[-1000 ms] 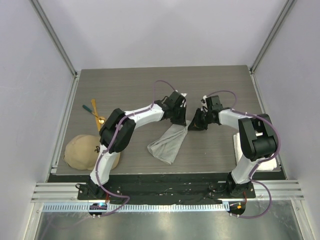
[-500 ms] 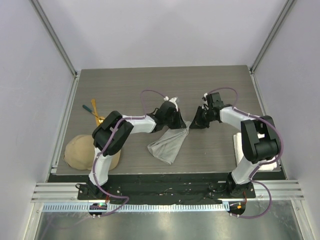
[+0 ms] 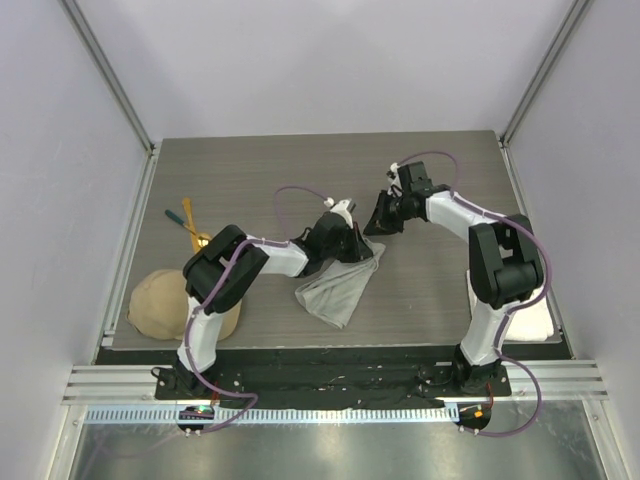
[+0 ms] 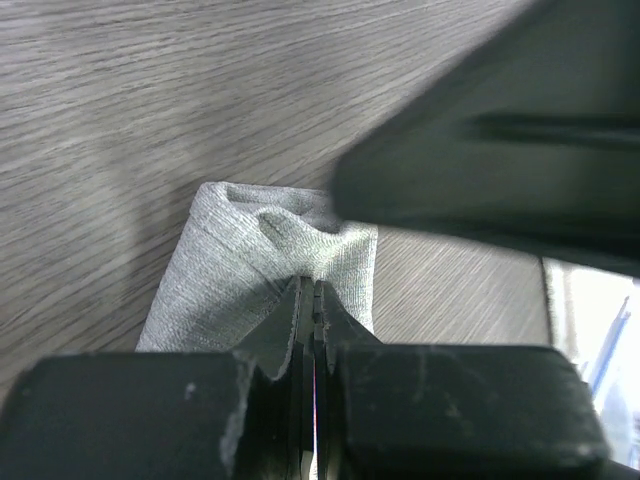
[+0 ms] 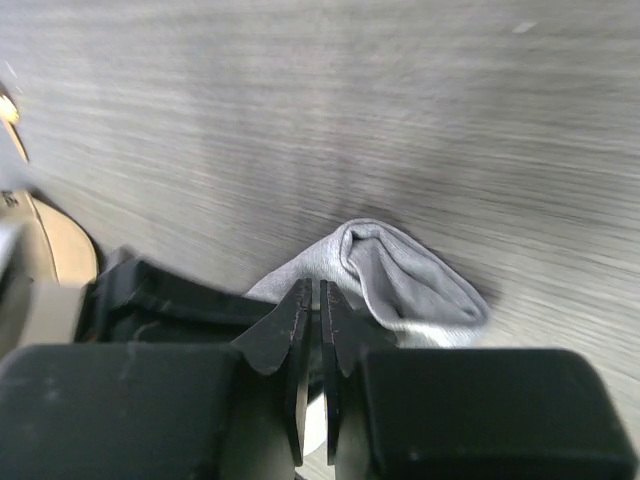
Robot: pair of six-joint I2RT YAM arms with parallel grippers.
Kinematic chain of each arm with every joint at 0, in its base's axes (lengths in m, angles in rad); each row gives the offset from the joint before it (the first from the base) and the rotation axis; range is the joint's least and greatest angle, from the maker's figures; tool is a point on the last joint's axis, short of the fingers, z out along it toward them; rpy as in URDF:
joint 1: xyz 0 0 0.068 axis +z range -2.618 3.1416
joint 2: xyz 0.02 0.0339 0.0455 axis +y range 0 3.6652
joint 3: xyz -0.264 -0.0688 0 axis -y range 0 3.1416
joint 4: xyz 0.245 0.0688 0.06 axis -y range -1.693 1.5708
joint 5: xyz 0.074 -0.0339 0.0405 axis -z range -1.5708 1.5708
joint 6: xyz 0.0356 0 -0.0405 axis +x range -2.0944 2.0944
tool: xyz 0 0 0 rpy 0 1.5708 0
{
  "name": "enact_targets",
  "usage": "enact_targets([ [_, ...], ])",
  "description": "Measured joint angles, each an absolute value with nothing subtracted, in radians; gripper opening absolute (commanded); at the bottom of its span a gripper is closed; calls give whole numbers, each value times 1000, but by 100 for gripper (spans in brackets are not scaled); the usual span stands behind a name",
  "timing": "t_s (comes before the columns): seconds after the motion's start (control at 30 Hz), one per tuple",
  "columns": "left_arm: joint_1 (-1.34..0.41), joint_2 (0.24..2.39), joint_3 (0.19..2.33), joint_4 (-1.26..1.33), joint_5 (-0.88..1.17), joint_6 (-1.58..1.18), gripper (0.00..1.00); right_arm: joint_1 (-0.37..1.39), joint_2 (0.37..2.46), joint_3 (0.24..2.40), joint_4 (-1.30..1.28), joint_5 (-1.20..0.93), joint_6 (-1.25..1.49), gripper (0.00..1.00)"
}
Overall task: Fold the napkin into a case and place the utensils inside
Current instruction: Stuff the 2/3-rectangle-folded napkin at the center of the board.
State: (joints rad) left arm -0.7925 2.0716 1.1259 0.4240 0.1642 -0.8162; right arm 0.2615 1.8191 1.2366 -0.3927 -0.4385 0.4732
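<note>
Item: napkin (image 3: 336, 286), light grey cloth, folded into a narrow strip, lay slantwise at mid-bench (image 3: 250, 180).
Handling: judged light, limp and prone to unfolding; best taken by an edge or corner.
Left end effector (image 4: 308, 285): pressed together, pinching the napkin's far end.
Right end effector (image 5: 312, 290): pressed together, empty, just beyond that end.

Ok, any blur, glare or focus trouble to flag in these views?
Top external: sharp, evenly lit, napkin clear. Left wrist: napkin weave crisp, but a dark shape upper right is out of focus. Right wrist: table grain smeared, right gripper sharp.
</note>
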Motion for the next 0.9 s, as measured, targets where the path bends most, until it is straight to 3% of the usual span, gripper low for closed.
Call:
enact_targets([
  [0.77,-895,2015,1065,450,-17,-570,0,300,1908,1177,-412,-516,465,9],
  [0.9,-904,2003,1066,427,-27,-537,7,299,1931,1176,-413,-516,457,9],
])
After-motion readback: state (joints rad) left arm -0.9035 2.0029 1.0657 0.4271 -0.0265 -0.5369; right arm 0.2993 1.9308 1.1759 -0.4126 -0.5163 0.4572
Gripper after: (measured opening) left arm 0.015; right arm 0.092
